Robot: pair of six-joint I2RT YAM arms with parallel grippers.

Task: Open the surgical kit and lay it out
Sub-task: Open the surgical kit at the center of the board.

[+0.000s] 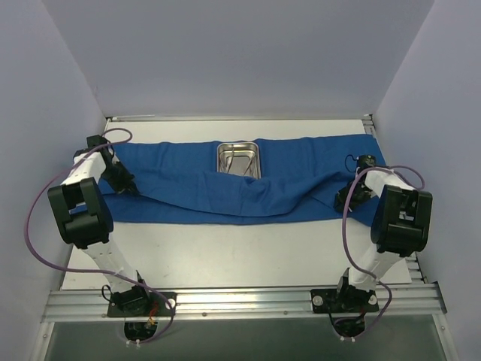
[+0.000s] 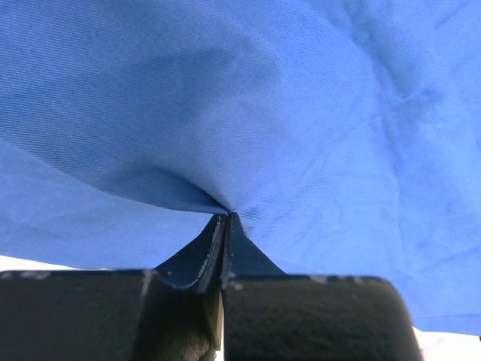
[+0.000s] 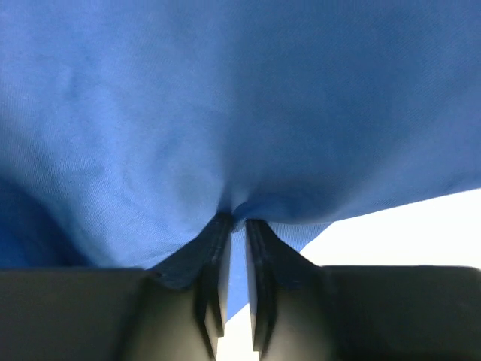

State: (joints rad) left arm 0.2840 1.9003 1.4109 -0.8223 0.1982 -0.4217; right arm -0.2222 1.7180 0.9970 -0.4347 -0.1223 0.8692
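The royal-blue cloth wrap (image 1: 285, 188) lies spread wide across the white table, with a loose fold along its near side. The small steel tray (image 1: 239, 147) sits on it at the middle back, and slim silver instruments show faintly inside. A cloth fold touches the tray's near edge. My left gripper (image 1: 126, 185) is shut on the cloth's left end, with the cloth (image 2: 301, 113) pinched at the tips (image 2: 227, 216). My right gripper (image 1: 346, 200) is shut on the cloth's right end, with the cloth (image 3: 225, 98) bunched between its tips (image 3: 234, 219).
Lilac walls close in the table at the back and on both sides. An aluminium rail (image 1: 240, 301) carrying the arm bases runs along the near edge. Purple cables (image 1: 34, 226) loop beside each arm. Bare white table (image 1: 240, 256) lies between the cloth and the rail.
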